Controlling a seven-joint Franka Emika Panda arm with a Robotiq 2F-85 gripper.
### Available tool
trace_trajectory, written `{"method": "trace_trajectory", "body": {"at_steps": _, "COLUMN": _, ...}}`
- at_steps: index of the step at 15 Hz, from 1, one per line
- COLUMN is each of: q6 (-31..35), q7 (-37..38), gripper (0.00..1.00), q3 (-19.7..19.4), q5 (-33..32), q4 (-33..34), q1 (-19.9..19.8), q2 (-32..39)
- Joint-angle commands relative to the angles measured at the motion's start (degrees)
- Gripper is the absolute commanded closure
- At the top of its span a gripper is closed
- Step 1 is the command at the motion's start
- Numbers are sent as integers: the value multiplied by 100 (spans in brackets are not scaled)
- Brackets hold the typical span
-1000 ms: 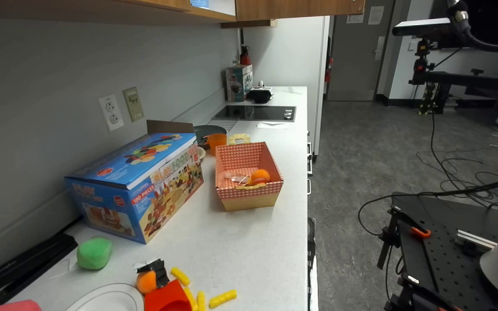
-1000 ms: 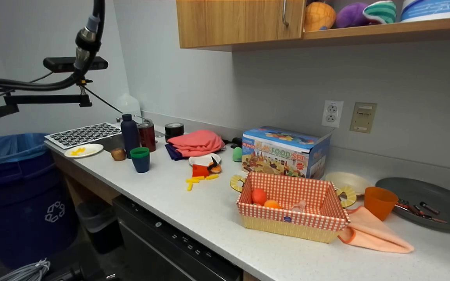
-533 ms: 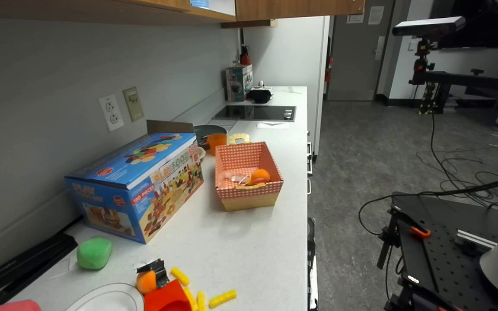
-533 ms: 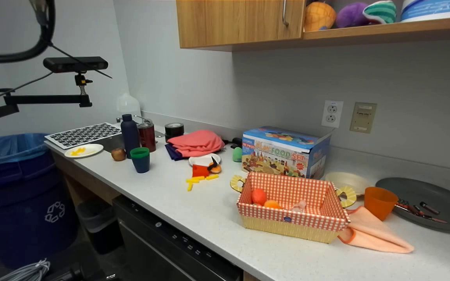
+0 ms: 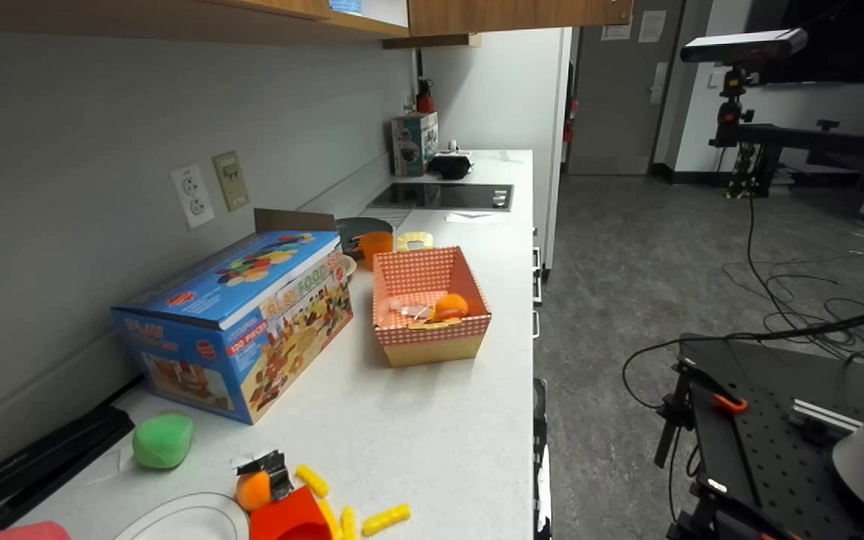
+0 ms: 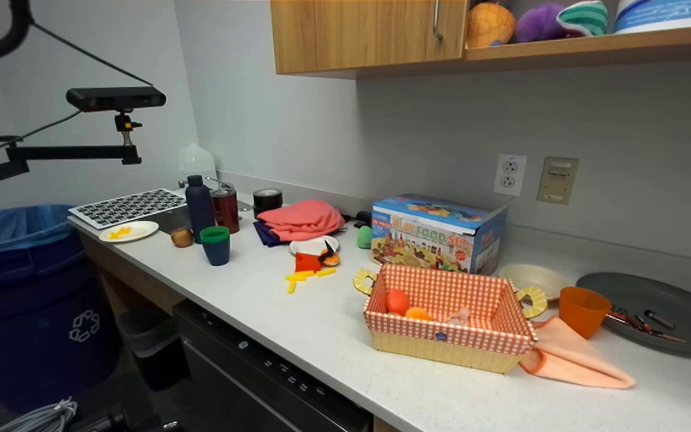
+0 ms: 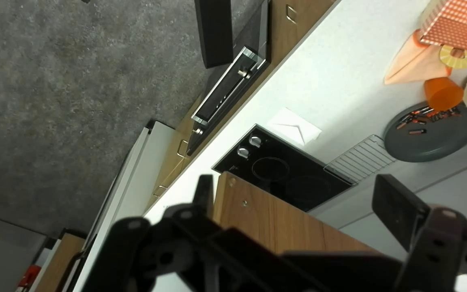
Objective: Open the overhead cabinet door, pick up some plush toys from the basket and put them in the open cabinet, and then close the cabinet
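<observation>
My gripper (image 7: 294, 182) is visible only in the wrist view, its fingers spread wide and gripping nothing. The overhead cabinet's swung-out door (image 7: 266, 215) appears between them, its free end close beside the left finger (image 7: 204, 190); I cannot tell if they touch. In both exterior views the cabinet (image 6: 561, 49) stands open, with this door (image 5: 507, 16) jutting outward in the first. Plush toys sit on its shelf: a yellow-orange one (image 6: 490, 25), a purple one (image 6: 537, 25) and a teal-striped one (image 6: 585, 19). The checkered basket (image 6: 441, 354) on the counter holds round red (image 6: 397, 301) and orange (image 6: 418, 314) toys.
A blue play-food box (image 5: 229, 322) stands by the wall. Past the basket lie a dark plate (image 6: 651, 312), an orange cup (image 6: 584, 312) and a cloth (image 6: 579, 360). A wire rack (image 7: 361, 160) and cooktop (image 7: 286, 170) follow. A camera on a stand (image 5: 743, 46) faces the counter.
The arm's thick black cable has moved up and out toward the picture edge in both exterior views. The toys, basket and cabinet door look unmoved.
</observation>
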Motion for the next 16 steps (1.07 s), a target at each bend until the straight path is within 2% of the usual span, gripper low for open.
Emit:
{"method": "trace_trajectory", "body": {"at_steps": 1, "q6": -2, "q7": -47, "gripper": 0, "q3": 57, "q5": 61, "q4": 38, "q1": -97, "q2": 48}}
{"method": "trace_trajectory", "body": {"at_steps": 5, "q6": 131, "q7": 137, "gripper": 0, "q3": 54, "q5": 147, "q4": 113, "q1": -92, "q2": 157}}
{"method": "trace_trajectory", "body": {"at_steps": 12, "q6": 1109, "q7": 645, "gripper": 0, "q3": -567, "q5": 771, "q4": 453, "q1": -286, "q2": 1021}}
{"method": "trace_trajectory", "body": {"at_steps": 16, "q6": 1467, "q7": 347, "gripper": 0, "q3": -990, "q5": 1475, "q4": 745, "q1": -323, "q2": 1517}}
